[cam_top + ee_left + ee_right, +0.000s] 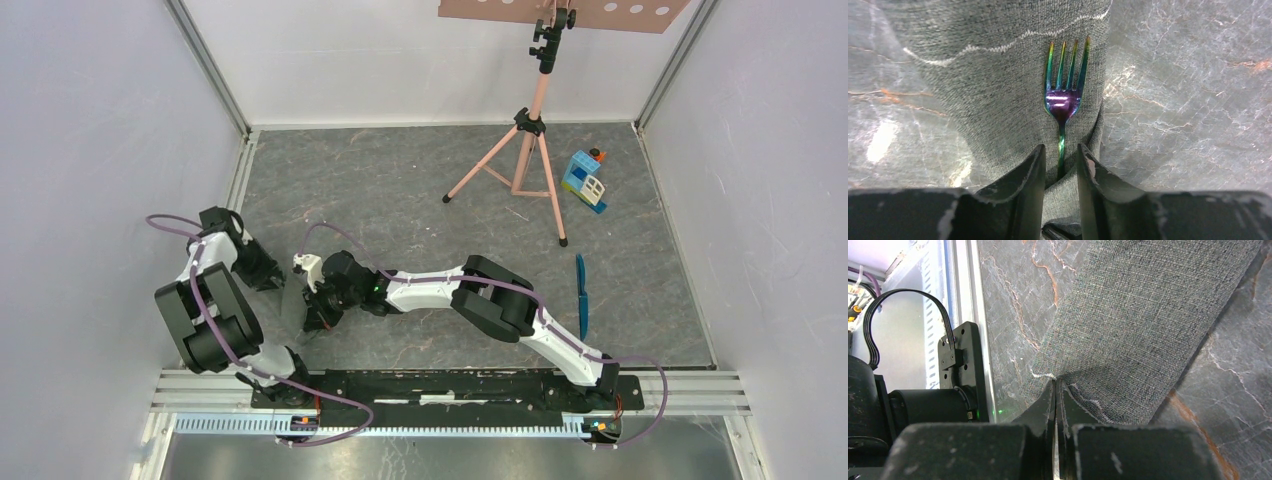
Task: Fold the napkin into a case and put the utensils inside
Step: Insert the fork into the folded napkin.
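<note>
The napkin point(998, 100) is a dark grey folded cloth with a pale wavy stitch line, lying on the marbled floor. A shiny purple-green fork point(1062, 100) rests on it, tines pointing away, its handle running down into a fold of the cloth. My left gripper point(1061, 147) stands open, its fingers on either side of the handle without touching it. My right gripper point(1055, 382) is shut on the napkin's point(1138, 330) stitched edge. From above, both grippers meet at the napkin point(293, 305) at the left, and a slim blue utensil point(581, 297) lies alone at the right.
A pink tripod point(525, 150) stands at the back centre under a perforated board. A blue-and-white toy block house point(585, 180) sits at the back right. White walls enclose the floor on three sides, and a metal rail point(450, 385) carries the arm bases along the near edge.
</note>
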Tool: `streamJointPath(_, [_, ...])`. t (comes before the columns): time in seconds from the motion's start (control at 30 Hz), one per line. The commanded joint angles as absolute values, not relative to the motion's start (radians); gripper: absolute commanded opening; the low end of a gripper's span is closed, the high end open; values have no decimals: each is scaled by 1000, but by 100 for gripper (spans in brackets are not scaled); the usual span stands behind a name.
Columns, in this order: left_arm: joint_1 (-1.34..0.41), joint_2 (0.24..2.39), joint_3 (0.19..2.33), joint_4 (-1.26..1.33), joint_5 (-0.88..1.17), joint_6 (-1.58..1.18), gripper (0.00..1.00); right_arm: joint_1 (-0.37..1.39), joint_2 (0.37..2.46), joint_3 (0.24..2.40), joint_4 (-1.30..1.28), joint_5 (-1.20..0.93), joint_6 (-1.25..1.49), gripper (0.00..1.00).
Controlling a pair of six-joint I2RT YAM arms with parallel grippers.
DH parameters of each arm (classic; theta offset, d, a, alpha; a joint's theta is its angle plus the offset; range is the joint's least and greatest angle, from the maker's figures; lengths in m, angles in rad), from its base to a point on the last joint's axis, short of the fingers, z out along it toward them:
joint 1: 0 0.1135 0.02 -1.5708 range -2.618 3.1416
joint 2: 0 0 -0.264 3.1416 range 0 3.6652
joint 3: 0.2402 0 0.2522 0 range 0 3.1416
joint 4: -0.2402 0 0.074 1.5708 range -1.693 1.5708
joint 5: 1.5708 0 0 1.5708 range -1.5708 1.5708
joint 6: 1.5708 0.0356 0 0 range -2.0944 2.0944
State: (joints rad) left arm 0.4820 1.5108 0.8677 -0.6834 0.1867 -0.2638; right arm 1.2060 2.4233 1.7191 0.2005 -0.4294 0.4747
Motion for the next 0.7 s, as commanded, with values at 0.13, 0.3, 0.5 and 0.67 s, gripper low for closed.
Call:
streamJointPath(0.13, [480,1413,934,-711,106,-260,40,1204,2462,1746,172,-425,466,0])
streamJointPath(0.3, [434,1292,916,-680,114,-267,44,1204,2441,1730,169,-416,446,14])
streamJointPath(0.5, [318,1094,952,-652,166,-289,47,1192,2314,1697,93,-361,330,47])
streamJointPath(0.67, [285,943,1009,-642,272,-251,51,1130,2123,1616,41,-337,279,59])
